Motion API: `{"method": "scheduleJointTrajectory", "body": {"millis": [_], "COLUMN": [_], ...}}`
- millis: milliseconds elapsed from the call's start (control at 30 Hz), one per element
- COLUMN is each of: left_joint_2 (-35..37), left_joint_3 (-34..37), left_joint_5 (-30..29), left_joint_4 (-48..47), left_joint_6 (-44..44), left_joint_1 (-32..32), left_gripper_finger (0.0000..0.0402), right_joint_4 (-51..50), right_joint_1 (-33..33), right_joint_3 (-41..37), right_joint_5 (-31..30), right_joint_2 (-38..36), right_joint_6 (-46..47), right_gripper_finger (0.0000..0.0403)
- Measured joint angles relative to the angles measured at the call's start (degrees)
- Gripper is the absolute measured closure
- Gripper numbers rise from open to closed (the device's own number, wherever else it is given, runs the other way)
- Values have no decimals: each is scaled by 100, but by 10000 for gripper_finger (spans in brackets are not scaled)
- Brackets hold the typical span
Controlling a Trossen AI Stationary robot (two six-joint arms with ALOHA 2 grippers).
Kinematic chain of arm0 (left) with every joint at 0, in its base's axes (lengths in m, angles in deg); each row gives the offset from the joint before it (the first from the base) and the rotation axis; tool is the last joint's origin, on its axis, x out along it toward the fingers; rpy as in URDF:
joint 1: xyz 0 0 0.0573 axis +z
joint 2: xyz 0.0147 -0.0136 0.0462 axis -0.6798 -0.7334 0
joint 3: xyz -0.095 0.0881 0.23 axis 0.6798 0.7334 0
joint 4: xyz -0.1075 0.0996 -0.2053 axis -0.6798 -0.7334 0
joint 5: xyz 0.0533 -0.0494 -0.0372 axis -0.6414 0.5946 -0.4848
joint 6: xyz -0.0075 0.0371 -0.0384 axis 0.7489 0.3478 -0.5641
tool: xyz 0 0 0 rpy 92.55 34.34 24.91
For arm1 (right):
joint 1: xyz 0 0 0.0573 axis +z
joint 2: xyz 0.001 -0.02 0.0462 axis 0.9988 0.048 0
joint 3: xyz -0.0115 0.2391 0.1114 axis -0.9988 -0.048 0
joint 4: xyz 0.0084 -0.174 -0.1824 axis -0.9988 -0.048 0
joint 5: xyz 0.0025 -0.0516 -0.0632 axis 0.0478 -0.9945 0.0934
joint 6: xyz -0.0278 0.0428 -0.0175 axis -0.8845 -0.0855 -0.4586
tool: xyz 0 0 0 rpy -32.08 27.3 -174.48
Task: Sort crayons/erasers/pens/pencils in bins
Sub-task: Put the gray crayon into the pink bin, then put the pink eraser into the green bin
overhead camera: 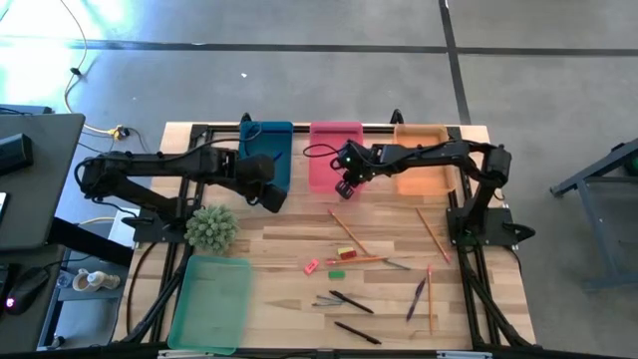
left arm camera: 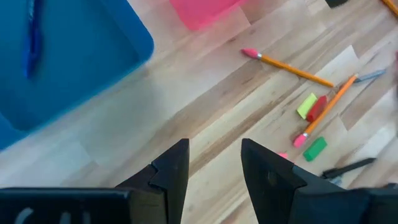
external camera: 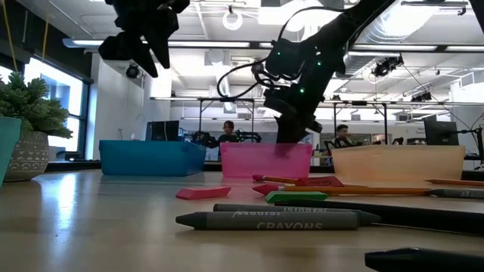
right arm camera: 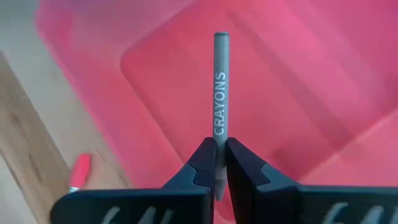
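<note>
My right gripper point(right arm camera: 221, 155) is shut on a grey crayon point(right arm camera: 220, 87) over the pink bin point(overhead camera: 334, 155), at the table's far side. My left gripper point(overhead camera: 271, 199) hangs open and holds nothing, above the bare wood just near of the blue bin point(overhead camera: 266, 150). A blue pen point(left arm camera: 32, 37) lies in that bin. Pencils point(overhead camera: 347, 231), pens point(overhead camera: 351, 301) and pink point(overhead camera: 311, 266), yellow point(overhead camera: 345, 251) and green point(overhead camera: 336, 273) erasers lie loose on the table's near right. Another crayon point(external camera: 272, 220) lies flat near the low camera. My right gripper pinches the crayon's near end point(right arm camera: 219, 144) between its two fingertips. The fingers slant down from the table's right side, and the crayon runs on straight ahead along them. Its free end point(right arm camera: 221, 38) points into the pink bin; whether it touches the floor cannot be told.
The orange bin point(overhead camera: 421, 160) stands right of the pink one at the far edge. The green bin point(overhead camera: 211, 299) sits at the near left, with a potted plant point(overhead camera: 211, 227) just beyond it. People show in the room behind the table.
</note>
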Motion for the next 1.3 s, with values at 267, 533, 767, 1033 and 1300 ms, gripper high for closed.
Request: {"method": "scheduleJointTrajectory", "body": {"millis": [267,533,767,1033,1300], "left_joint_2": [0,0,0,0,0], "left_joint_3": [0,0,0,0,0], "left_joint_5": [-265,-439,-409,-697,-738], "left_joint_4": [0,224,1461,3269,4379], "left_joint_6": [-481,-759,-534,-92,170], "left_joint_1": [-511,-866,-1102,-1337,-1378], "left_gripper_finger": [263,227,205,214,228], "right_joint_4": [-200,-252,-405,-1069,-1807], "right_joint_1": [-119,-125,-229,-495,-470], "right_joint_3": [0,-2,-4,-4,-4], "right_joint_5": [10,62,173,173,168], "right_joint_2": [0,-88,-559,-1358,-2242], "right_joint_6": [-25,-282,-582,-1083,-764], "right_gripper_finger": [344,303,300,300,300]}}
